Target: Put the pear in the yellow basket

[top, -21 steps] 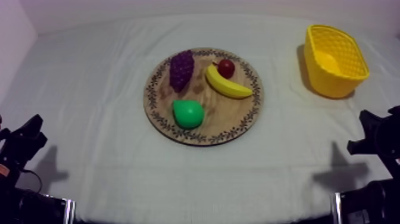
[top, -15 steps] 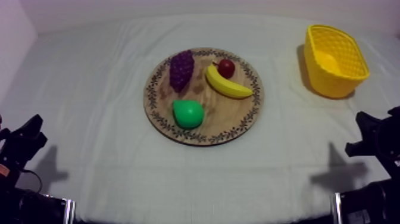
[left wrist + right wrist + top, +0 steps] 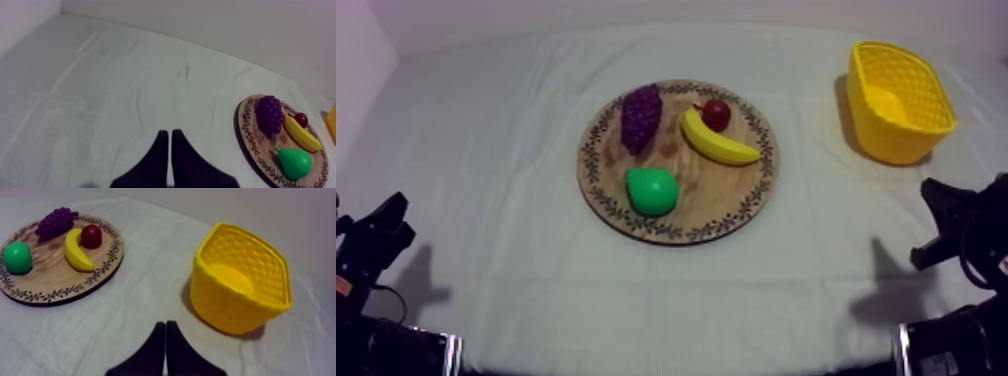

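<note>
The green pear (image 3: 652, 190) lies on the near left part of the round wooden board (image 3: 761, 190), with nothing touching it. It also appears on the board's near edge as the pear (image 3: 294, 162) and at the board's left end as the pear (image 3: 17, 257). The yellow basket (image 3: 898, 100) stands upright at the back right; the same basket (image 3: 240, 285) is just ahead of my right gripper (image 3: 166, 323), which is shut on nothing. My right gripper (image 3: 936, 195) sits low at the right edge, below the basket. My left gripper (image 3: 167, 132) is shut on nothing, over bare cloth left of the board, low at the left as gripper (image 3: 394, 208).
On the board also lie a purple bunch of grapes (image 3: 641, 115), a banana (image 3: 718, 143) and a small red fruit (image 3: 715, 113). A pale wall (image 3: 356, 60) rises at the far left. Grey-white cloth (image 3: 486, 150) stretches between the arms and the board.
My right gripper has shifted a little leftward, towards the table's middle, in the top view. The left arm and all the fruit are where they were.
</note>
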Robot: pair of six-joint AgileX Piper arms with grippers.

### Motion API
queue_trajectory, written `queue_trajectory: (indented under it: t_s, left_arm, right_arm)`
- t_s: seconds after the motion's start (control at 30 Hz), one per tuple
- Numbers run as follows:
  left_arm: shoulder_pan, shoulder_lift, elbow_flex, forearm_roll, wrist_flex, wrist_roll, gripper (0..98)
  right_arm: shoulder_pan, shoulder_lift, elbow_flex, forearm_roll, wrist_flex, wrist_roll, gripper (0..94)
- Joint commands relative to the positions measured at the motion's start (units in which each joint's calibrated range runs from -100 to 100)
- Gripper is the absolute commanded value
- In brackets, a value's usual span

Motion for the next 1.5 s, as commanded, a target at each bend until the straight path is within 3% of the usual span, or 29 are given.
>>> queue_trajectory:
  t_s: [0.0,0.23,0.47,0.77,0.9,1.13,1.47]
  left_arm:
    - [0.0,0.0,0.0,-0.03,0.0,0.0,0.1]
    - [0.0,0.0,0.0,-0.03,0.0,0.0,0.1]
    - [0.0,0.0,0.0,-0.03,0.0,0.0,0.1]
    - [0.0,0.0,0.0,-0.03,0.0,0.0,0.1]
    - [0.0,0.0,0.0,-0.03,0.0,0.0,0.1]
    - [0.0,0.0,0.0,-0.03,0.0,0.0,0.1]
    - [0.0,0.0,0.0,-0.03,0.0,0.0,0.1]
  right_arm:
    - [-1.9,5.8,-1.7,1.7,-1.6,-0.9,0.4]
    - [-5.2,19.4,-14.9,3.1,2.4,-0.5,0.6]
    - [-9.5,33.9,-34.5,3.2,16.1,0.2,0.6]
    - [-18.0,52.1,-56.6,5.7,33.7,0.4,0.6]
    - [-21.2,59.7,-65.4,4.9,40.3,2.4,0.7]
    - [-24.9,72.1,-81.3,1.2,51.5,6.7,0.7]
    - [-30.7,88.5,-97.7,1.9,59.8,5.0,2.7]
